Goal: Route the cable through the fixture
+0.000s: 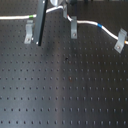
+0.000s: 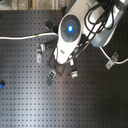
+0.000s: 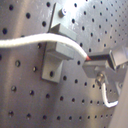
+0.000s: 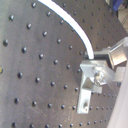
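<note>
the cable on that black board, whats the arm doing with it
A single robot arm is threading the white cable through small metal clips bolted to the perforated board. In the first exterior view three clips stand in a row: left, middle and right. The cable runs along them, its blue band between the middle and right ones. The first wrist view shows the cable resting over a clip. The end effector is gripping the cable.

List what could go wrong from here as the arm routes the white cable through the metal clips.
1. In the first wrist view the thin white cable lies across the grey metal clip, so a pull might drag it off.
2. The gripper holds the cable close to that clip, so a small drift might strike it.
</note>
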Controlling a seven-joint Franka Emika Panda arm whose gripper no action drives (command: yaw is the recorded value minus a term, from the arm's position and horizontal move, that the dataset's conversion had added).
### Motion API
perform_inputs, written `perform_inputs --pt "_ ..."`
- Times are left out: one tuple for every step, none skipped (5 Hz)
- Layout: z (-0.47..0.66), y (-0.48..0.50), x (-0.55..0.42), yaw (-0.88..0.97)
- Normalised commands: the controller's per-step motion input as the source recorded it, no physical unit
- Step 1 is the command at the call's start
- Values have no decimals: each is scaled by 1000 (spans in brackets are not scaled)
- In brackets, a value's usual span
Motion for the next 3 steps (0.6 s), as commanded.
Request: perform_inputs --pt "258 117 80 271" --pt "283 35 -43 83" --pt "370 -17 -78 -3"
